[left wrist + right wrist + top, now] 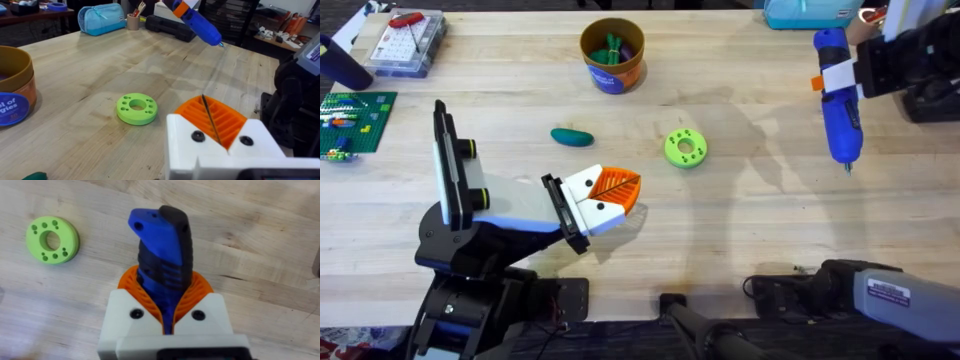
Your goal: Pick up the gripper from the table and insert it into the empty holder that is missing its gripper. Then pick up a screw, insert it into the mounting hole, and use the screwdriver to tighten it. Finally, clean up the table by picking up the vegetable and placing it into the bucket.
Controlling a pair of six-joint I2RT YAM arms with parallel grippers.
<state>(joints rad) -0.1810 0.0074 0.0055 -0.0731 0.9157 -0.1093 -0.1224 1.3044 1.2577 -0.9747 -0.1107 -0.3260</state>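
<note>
The left gripper (616, 190) had white finger blocks with orange ribbed pads and small dark screws, on a white-and-black body with yellow-ringed knobs. The right gripper (167, 305) matched it, and its dark arm carried a grey label.

1. The vegetable (34, 176) is cut off by the left wrist view's edge; a green sliver remains.
2. The bucket (15, 85) is cut by the same view's edge; its label text is partial.
3. The screwdriver (162, 262) bit is visible, clear of the right gripper (167, 322).
4. The bucket contents (613, 48) are too small to identify.
</note>
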